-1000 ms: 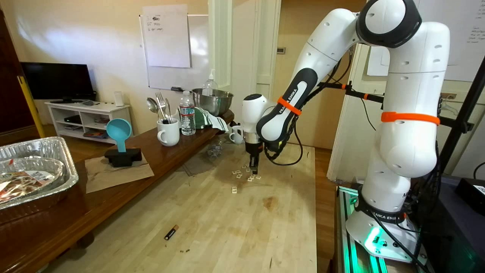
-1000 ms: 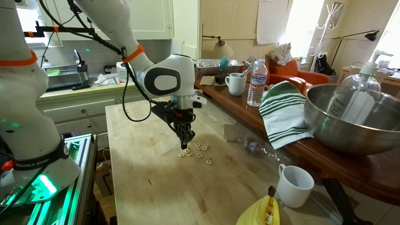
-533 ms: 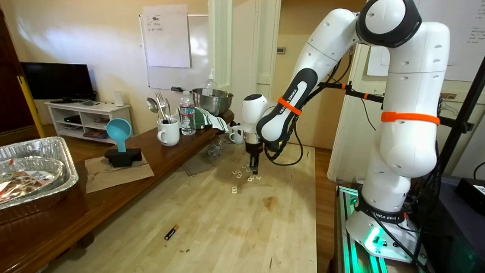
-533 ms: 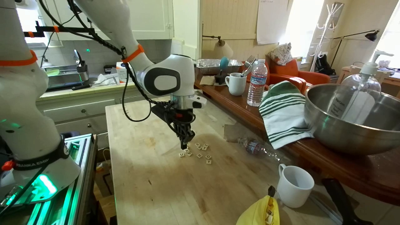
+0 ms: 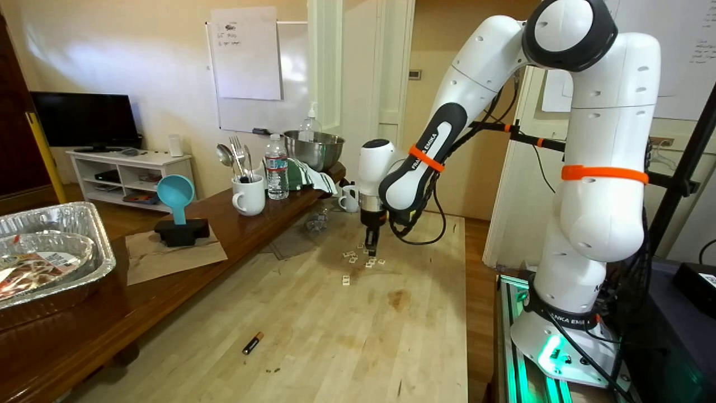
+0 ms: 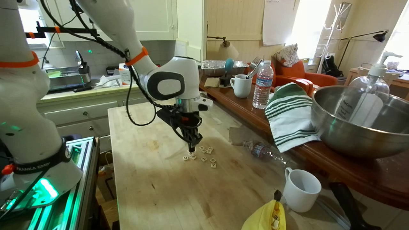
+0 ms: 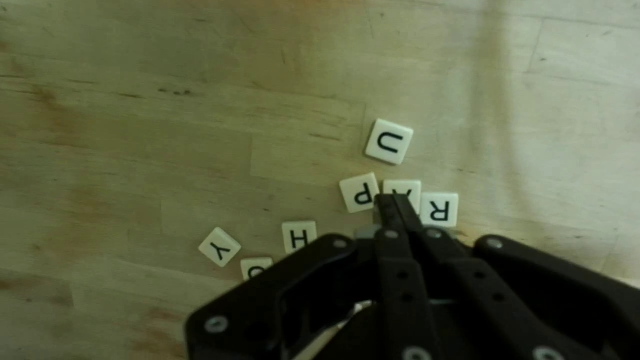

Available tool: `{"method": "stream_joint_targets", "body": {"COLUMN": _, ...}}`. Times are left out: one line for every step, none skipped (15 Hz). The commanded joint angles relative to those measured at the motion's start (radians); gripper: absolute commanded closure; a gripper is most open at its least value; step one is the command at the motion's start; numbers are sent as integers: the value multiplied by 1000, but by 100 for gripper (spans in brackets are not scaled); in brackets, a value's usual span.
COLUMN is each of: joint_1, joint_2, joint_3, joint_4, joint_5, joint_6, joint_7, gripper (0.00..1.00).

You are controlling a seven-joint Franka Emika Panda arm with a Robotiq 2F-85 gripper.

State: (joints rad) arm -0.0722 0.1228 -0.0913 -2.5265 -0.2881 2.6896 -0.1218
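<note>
My gripper (image 7: 392, 200) is shut, with its black fingertips together and nothing seen between them. It points down just above the wooden table, over several small white letter tiles. In the wrist view the fingertips cover part of the A tile (image 7: 404, 187), between the P tile (image 7: 358, 193) and the R tile (image 7: 439, 209). The U tile (image 7: 389, 141) lies beyond them. The H tile (image 7: 298, 234), the Y tile (image 7: 219, 246) and an O-like tile (image 7: 254, 266), partly hidden, lie to the left. The gripper shows in both exterior views (image 5: 371, 251) (image 6: 191, 149); whether it touches a tile cannot be told.
A battery (image 5: 253, 343) lies on the table. A yellow pouch (image 6: 265, 215), a white mug (image 6: 302, 191) and a clear bottle (image 6: 263, 151) lie along one side. The raised brown counter holds a cutlery mug (image 5: 249, 196), a water bottle (image 5: 277, 173) and a steel bowl (image 6: 358, 127).
My gripper has shifted slightly over the tiles, leftward in an exterior view and rightward in an exterior view from another place, mostly in the last half second. The tiles have not visibly moved.
</note>
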Motion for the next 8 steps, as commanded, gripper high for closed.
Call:
{"method": "stream_joint_targets", "body": {"joint_1": -12, "joint_2": 27, "joint_3": 0, "joint_4": -9, "joint_5": 25, "joint_6": 60, "joint_7": -33, "gripper": 100}}
{"method": "stream_joint_targets", "body": {"joint_1": -12, "joint_2": 31, "joint_3": 0, "joint_4": -9, "joint_5": 25, "joint_6": 65, "joint_7": -32, "gripper": 100}}
{"method": "stream_joint_targets", "body": {"joint_1": -13, "joint_2": 35, "joint_3": 1, "joint_4": -9, "joint_5": 28, "joint_6": 67, "joint_7": -33, "gripper": 100}}
{"method": "stream_joint_targets", "body": {"joint_1": -12, "joint_2": 36, "joint_3": 1, "joint_4": -10, "joint_5": 29, "joint_6": 65, "joint_7": -31, "gripper": 100}}
{"method": "stream_joint_targets", "body": {"joint_1": -12, "joint_2": 37, "joint_3": 2, "joint_4": -11, "joint_5": 31, "joint_6": 62, "joint_7": -30, "gripper": 100}}
{"method": "stream_joint_targets", "body": {"joint_1": -11, "joint_2": 38, "joint_3": 3, "joint_4": -12, "joint_5": 34, "joint_6": 62, "joint_7": -31, "gripper": 100}}
{"method": "stream_joint_targets", "body": {"joint_1": -11, "joint_2": 39, "joint_3": 4, "joint_4": -12, "joint_5": 36, "joint_6": 62, "joint_7": -33, "gripper": 100}}
{"method": "stream_joint_targets", "body": {"joint_1": -11, "joint_2": 42, "joint_3": 4, "joint_4": -12, "joint_5": 36, "joint_6": 62, "joint_7": -30, "gripper": 100}}
